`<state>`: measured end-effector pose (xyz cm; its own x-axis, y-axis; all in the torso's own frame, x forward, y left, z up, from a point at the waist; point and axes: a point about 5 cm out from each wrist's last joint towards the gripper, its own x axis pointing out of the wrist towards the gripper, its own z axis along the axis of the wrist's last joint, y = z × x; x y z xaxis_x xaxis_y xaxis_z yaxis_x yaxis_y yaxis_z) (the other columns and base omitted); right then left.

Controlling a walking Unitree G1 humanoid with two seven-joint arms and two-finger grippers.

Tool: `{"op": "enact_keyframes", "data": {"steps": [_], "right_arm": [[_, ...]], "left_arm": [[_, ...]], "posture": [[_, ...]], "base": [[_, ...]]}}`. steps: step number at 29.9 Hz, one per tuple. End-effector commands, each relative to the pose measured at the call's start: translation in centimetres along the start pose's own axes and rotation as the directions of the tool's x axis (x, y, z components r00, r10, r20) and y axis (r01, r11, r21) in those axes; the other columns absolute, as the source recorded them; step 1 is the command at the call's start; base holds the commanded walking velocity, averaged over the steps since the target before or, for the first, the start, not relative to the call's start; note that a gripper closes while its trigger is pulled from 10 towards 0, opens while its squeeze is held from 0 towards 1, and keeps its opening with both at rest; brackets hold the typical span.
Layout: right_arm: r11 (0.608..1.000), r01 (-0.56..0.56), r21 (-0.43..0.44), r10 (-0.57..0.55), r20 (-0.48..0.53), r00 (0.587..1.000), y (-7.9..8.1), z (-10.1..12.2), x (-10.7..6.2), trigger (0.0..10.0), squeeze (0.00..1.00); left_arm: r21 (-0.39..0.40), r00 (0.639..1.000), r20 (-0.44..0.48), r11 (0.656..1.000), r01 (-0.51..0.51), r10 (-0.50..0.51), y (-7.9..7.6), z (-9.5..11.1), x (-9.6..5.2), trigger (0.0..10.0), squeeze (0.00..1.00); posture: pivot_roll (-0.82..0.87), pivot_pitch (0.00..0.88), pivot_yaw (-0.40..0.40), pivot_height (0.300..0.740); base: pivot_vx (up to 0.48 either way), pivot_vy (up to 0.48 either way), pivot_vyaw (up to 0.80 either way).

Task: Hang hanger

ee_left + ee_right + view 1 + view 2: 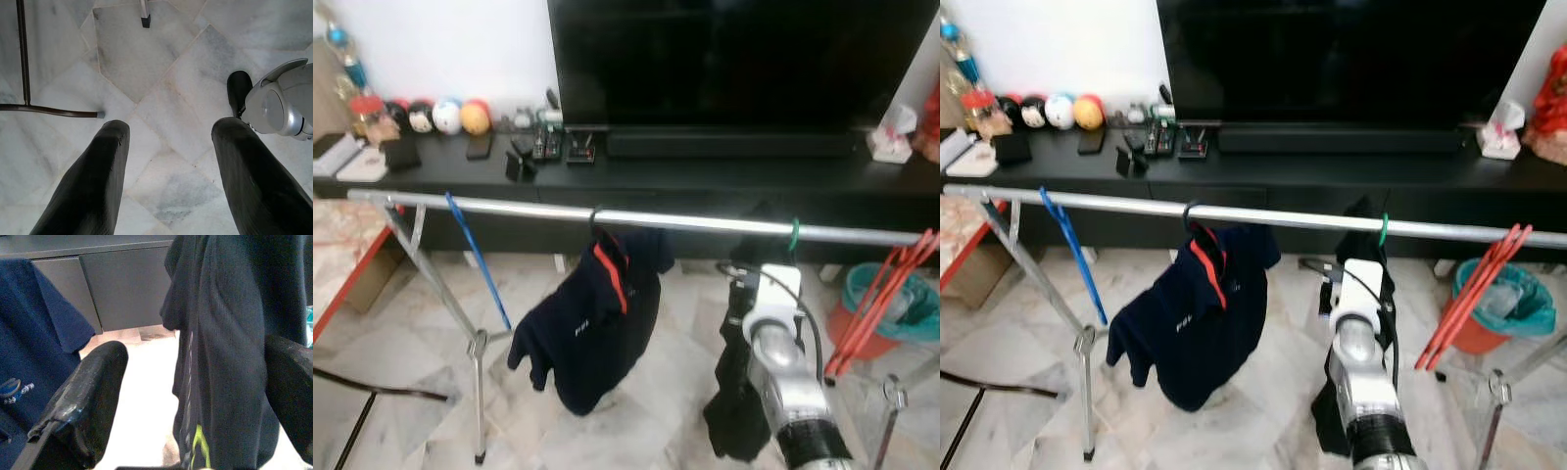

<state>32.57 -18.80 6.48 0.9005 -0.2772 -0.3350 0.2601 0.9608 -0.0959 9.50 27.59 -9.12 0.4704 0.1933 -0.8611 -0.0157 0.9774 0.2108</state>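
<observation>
A silver clothes rail runs across in front of me. On it hangs a green hanger hook carrying a dark garment. My right arm reaches up just below that hook. In the right wrist view my right gripper is open, and the dark garment hangs close ahead between its fingers. A navy shirt with a red collar hangs from a black hook further left. My left gripper is open over the marble floor with nothing in it.
A blue hanger hangs at the rail's left end and red hangers at its right end. The rack's legs stand on the floor. Behind are a black TV console, a TV and a teal-lined orange bucket.
</observation>
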Motion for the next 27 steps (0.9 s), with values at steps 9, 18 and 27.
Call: {"op": "enact_keyframes", "data": {"steps": [9,18,27], "right_arm": [[1.000,0.005,0.024,-0.005,-0.026,1.000,-1.1,1.8,2.0,10.0,0.00],[0.999,0.027,0.020,-0.026,-0.069,0.997,-1.7,0.9,2.4,0.0,0.00],[0.999,0.035,0.032,-0.033,-0.063,0.997,-2.2,1.0,2.6,0.0,0.00]], "left_arm": [[0.012,1.000,-0.006,1.000,-0.006,0.006,0.5,-0.2,-0.1,10.0,0.00],[0.004,1.000,-0.008,1.000,-0.009,0.009,0.5,-0.3,-0.1,10.0,0.00],[0.002,1.000,0.002,1.000,-0.011,0.011,0.3,1.2,0.3,10.0,0.00]], "posture": [[0.04,0.000,0.023,0.740],[0.05,0.000,0.023,0.740],[0.05,0.000,0.023,0.740]], "base": [[0.000,0.000,0.00],[0.000,0.000,0.00],[0.000,0.000,0.00]]}}
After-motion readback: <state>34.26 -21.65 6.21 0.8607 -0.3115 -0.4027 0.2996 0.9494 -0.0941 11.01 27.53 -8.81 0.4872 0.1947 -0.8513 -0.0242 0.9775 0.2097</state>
